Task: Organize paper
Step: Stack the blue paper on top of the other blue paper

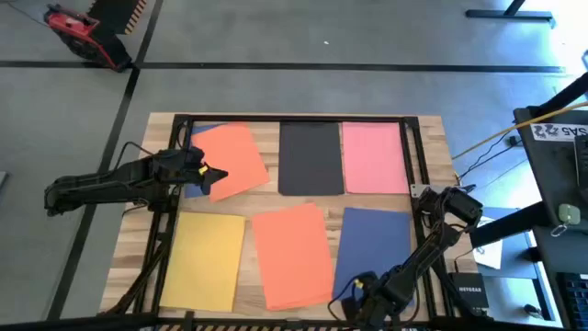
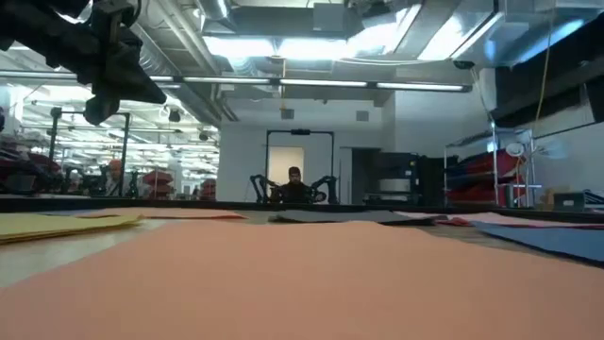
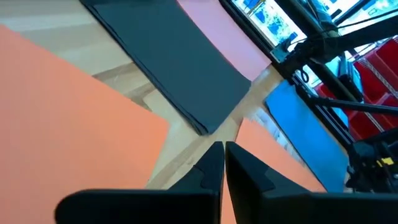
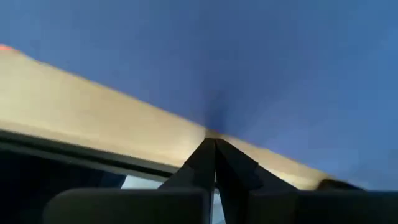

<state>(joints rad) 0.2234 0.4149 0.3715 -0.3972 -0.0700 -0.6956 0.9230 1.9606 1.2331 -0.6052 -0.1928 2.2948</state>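
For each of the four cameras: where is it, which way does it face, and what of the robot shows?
High: overhead, straight down; both arms, left gripper over the tilted orange sheet.
Low: at tabletop height, level across an orange sheet into the room; one arm hangs top left.
Left wrist: past its own shut fingers at the black sheet.
Right wrist: shut fingers at the blue sheet.
Shared: high and left wrist both show the black sheet.

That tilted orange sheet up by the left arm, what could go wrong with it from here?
The tilted orange sheet lies askew over a blue sheet, so a push might drag both. The left gripper, fingers closed, sits by its edge and might crease it. It could also slide against the black sheet.
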